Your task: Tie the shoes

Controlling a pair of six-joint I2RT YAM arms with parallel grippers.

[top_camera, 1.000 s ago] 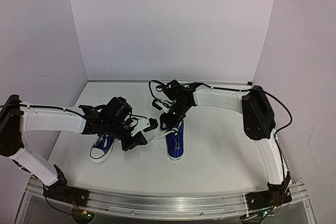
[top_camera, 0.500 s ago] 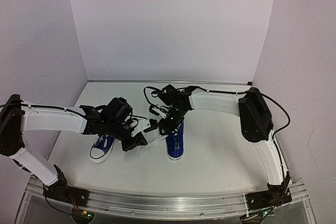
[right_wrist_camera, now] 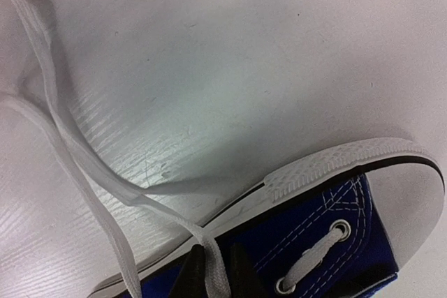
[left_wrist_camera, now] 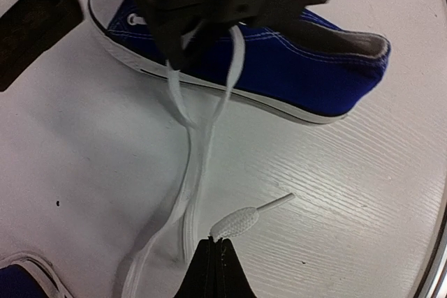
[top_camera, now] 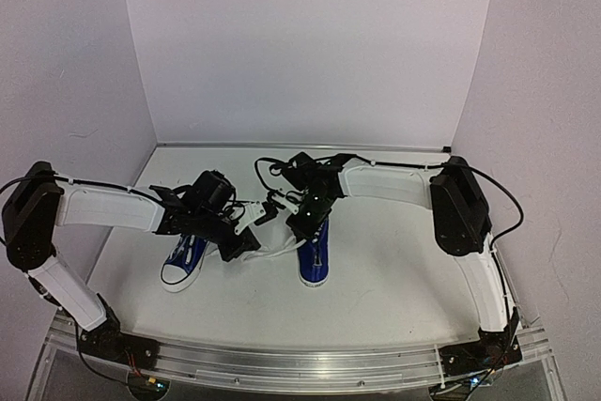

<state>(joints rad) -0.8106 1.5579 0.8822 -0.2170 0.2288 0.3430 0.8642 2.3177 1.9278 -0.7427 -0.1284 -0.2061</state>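
Shoe in work (top_camera: 314, 260) sits right under the right gripper (right_wrist_camera: 209, 273), toe cap just ahead of and beside its fingertips. The other shoe (top_camera: 183, 265) lies under the left wrist, behind the left fingertips (left_wrist_camera: 215, 250) and apart from the first.

Tool state:
- Left gripper: jaws pinched together on the free end of the lace (left_wrist_camera: 192, 151). The aglet (left_wrist_camera: 276, 204) pokes out just past the tips.
- Right gripper: looks clamped on the lace close to the eyelets. A strand runs up between its fingers in the wrist view, and the contact itself is partly hidden.

From the right jaws two strands drop, cross once, then trail over the table (top_camera: 394, 279) towards the left fingertips.

Handling, my read:
- Lace is flat woven cotton: limp, no stiffness, holds no shape. It probably slips out of a light pinch and twists easily.
- Shoe is small, light canvas with a rubber sole. The sole should grip the table a bit, but a hard pull on the lace likely drags or tips the shoe.
- Aglet is hard and smooth, so a poor hold.

Grip points:
- Take the woven part just behind the aglet, flat side across the pads.
- Hold the other strand near the eyelets to anchor the shoe.
- Keep tension low and even while forming the crossing.
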